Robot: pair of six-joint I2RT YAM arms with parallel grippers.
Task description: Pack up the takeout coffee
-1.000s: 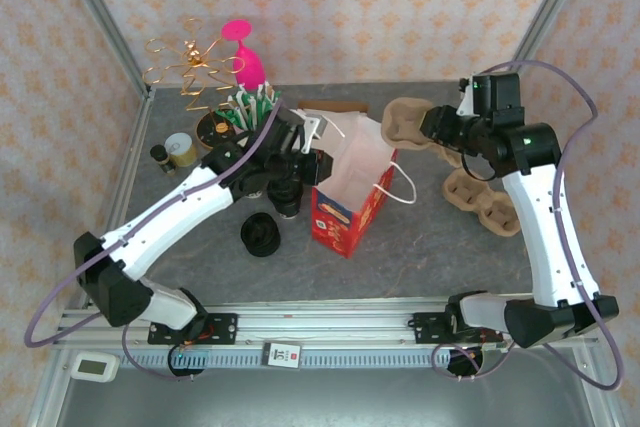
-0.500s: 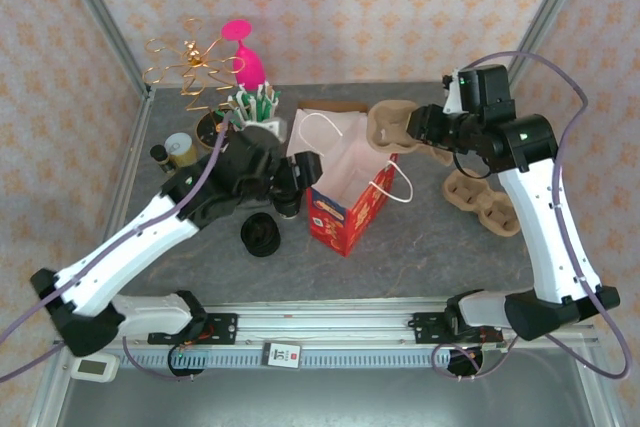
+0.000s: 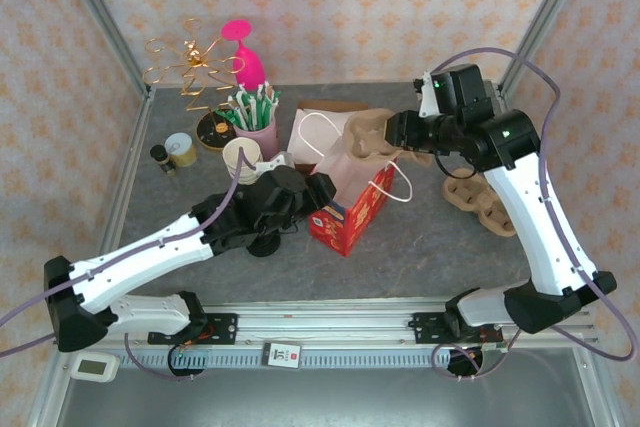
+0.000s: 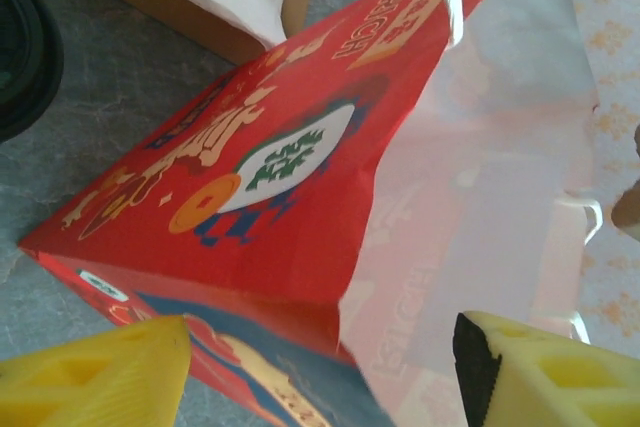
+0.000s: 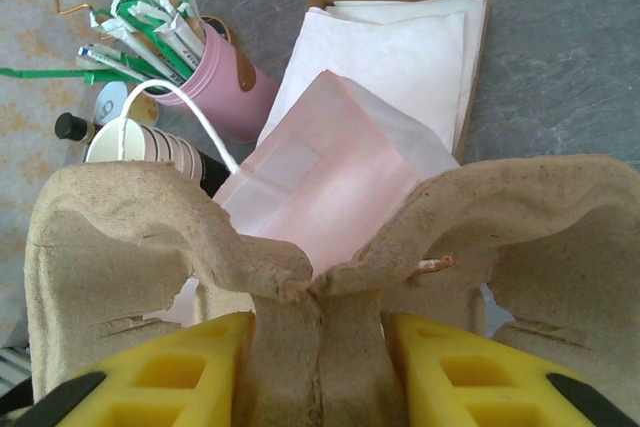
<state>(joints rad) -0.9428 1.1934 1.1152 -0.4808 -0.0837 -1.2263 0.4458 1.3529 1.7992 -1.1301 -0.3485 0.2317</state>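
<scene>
Nearest us, our left fingers (image 4: pixel 100 377) stand wide astride a corner of the red paper bag (image 3: pixel 350 217), open at mid-counter (image 3: pixel 440 247). It looks thin and floppy, so we'd steady its rim. Farther off, our right fingers (image 5: pixel 170 387) pinch the pulp cup carrier (image 5: pixel 130 237) by its centre ridge, above the bag's far rim. The carrier looks light, stiff and crushable.

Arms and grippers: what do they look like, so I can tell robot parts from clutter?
The left arm and right arm both have white links, black joints and black bases. A thin purple cable loops loosely along each. The left gripper and right gripper each have two blocky yellow fingers with triangular cut-outs and black patches.
</scene>
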